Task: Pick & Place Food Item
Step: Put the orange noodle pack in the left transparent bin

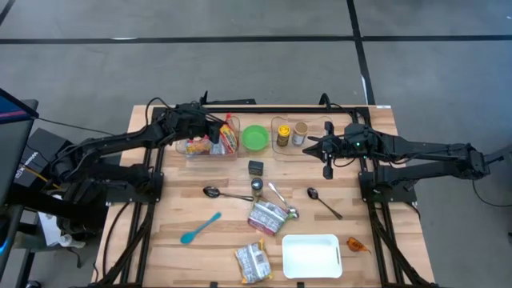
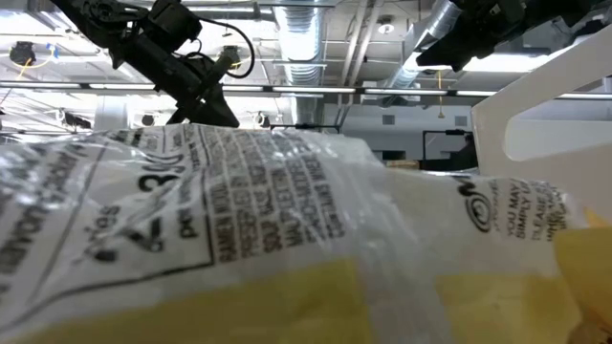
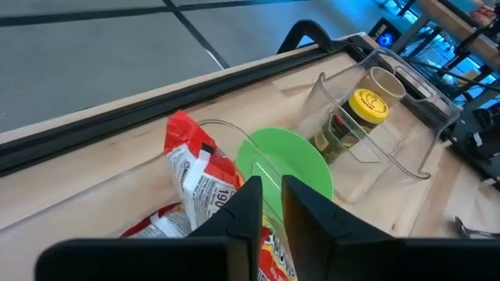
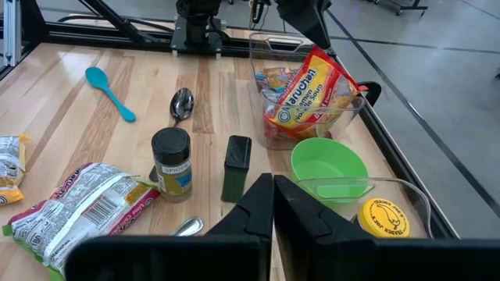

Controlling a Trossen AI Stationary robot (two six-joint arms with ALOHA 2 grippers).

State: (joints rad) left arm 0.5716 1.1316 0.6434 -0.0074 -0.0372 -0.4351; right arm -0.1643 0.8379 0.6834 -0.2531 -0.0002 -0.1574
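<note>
Just beside the round green plastic bowl (image 1: 255,138), on the left arm's side: a clear plastic bin (image 1: 189,150) stuffed with red and orange noodle packets (image 4: 308,94). Right above that bin, close to the bowl, the left end effector (image 3: 271,183), pinched narrow with only a thin slit showing. Nothing to be seen between its fingers.

On the other side of the bowl, a second clear bin (image 3: 406,160) with a yellow-lidded glass jar (image 3: 367,105) and a tan cup (image 3: 387,82). Just past that, farther from the bowl, the right end effector (image 4: 273,181), closed up tight, empty, and waiting.

Nearer the front edge of the wooden counter (image 1: 184,204) than the bowl: a small black box (image 1: 255,167), a dark-lidded spice jar (image 1: 257,186), a silver food pouch (image 1: 268,216), and well beyond those a yellow snack bag (image 1: 254,262) next to a white square tray (image 1: 312,256).

Probably the reach step: lined up over the noodle packets, not yet gripping one. Hard to tell for sure which packet is meant.

Next, most likely: spread the left fingers wide, drop down onto the top packet, squeeze gently, lift straight up. Go slowly near the thin bin wall and the bowl so as not to bump them. Slippery, crinkly wrap, so grab the middle and not a loose corner.
</note>
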